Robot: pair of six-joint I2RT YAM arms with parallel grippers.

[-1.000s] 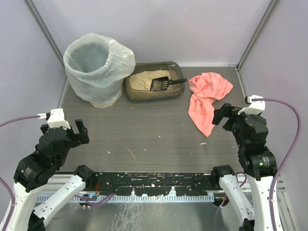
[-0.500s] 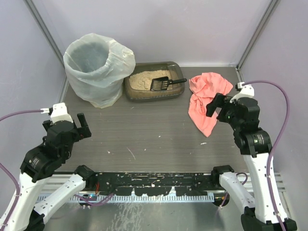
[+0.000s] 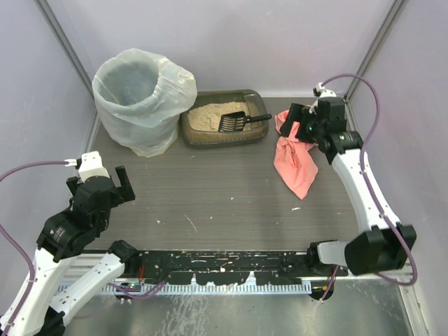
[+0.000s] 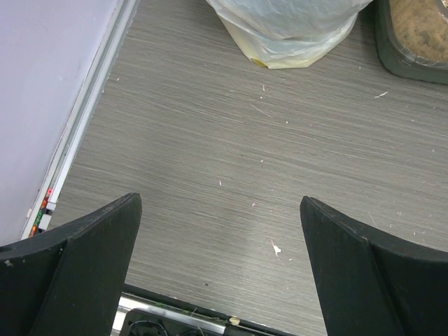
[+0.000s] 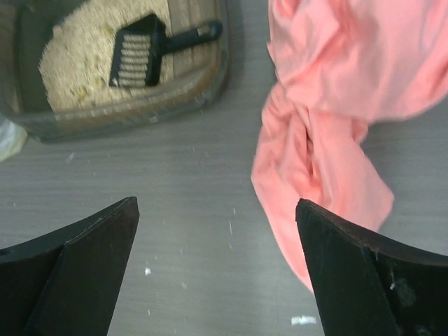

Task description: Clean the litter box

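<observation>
The litter box (image 3: 218, 138) is a shallow dark tray at the back middle of the table, with tan litter (image 3: 208, 116) in it. A black slotted scoop (image 3: 234, 122) lies on the litter, its handle over the right rim. My right gripper (image 3: 298, 122) hangs open over the pink cloth (image 3: 298, 162), just right of the box. The right wrist view shows the box (image 5: 133, 113) and scoop (image 5: 138, 50) ahead and to the left, with nothing in the open right gripper (image 5: 217, 210). My left gripper (image 3: 98, 183) is open and empty at the near left, above bare table (image 4: 218, 203).
A tall bin lined with a translucent white bag (image 3: 142, 98) stands left of the litter box, its base visible in the left wrist view (image 4: 288, 31). The crumpled pink cloth (image 5: 336, 105) lies right of the box. Litter specks dot the grey table. Purple walls close in the sides.
My right arm has reached from the near right toward the back, and its gripper now sits over the pink cloth beside the litter box. The left arm shifted slightly. Both grippers stayed open.
</observation>
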